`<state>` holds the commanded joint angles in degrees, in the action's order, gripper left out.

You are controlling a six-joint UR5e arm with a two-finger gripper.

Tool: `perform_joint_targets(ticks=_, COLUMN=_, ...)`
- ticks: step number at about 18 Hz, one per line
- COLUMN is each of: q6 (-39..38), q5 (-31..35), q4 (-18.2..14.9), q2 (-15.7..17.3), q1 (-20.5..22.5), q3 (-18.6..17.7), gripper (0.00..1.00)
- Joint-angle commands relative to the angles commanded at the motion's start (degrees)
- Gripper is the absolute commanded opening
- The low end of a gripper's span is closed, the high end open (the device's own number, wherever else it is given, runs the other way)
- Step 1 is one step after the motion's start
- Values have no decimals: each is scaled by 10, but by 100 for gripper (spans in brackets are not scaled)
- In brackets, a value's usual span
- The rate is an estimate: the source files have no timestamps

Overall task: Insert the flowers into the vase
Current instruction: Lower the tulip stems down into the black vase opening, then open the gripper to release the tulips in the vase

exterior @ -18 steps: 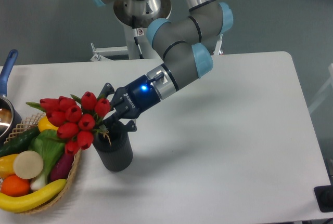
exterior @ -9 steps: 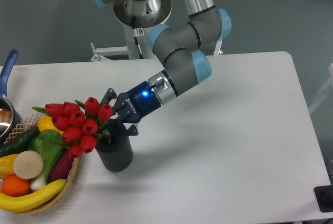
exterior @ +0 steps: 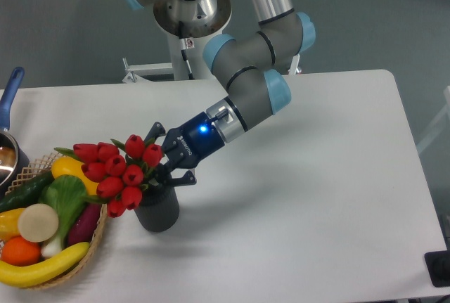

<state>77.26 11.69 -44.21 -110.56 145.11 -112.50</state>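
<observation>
The flowers (exterior: 116, 171) lean over the vase (exterior: 157, 209), grasped by the low, leftward-angled claw (exterior: 163, 163).

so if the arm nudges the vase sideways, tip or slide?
Probably slides: the vase is short, wide and looks thick-walled. But the flowers lean far out left over the basket, so it's likely top-heavy that way. The pincer sits high, near the rim, favouring tipping.

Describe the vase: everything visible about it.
The vase is a short, dark grey, matte cylinder standing upright on the white table, just right of the wicker basket. Its top is hidden by the flowers, which lean left over it. The gripper is at its rim, holding the stems.
</observation>
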Motion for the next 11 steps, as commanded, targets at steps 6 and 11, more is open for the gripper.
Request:
perform_joint_targets(ticks=6, q6=1, q5=12, q4=4, q2=-3, q1=0, q3=0, gripper=61)
perform_joint_targets(ticks=11, q6=35, q5=12, q4=3, q2=-2, q1=3, q3=-3, gripper=100)
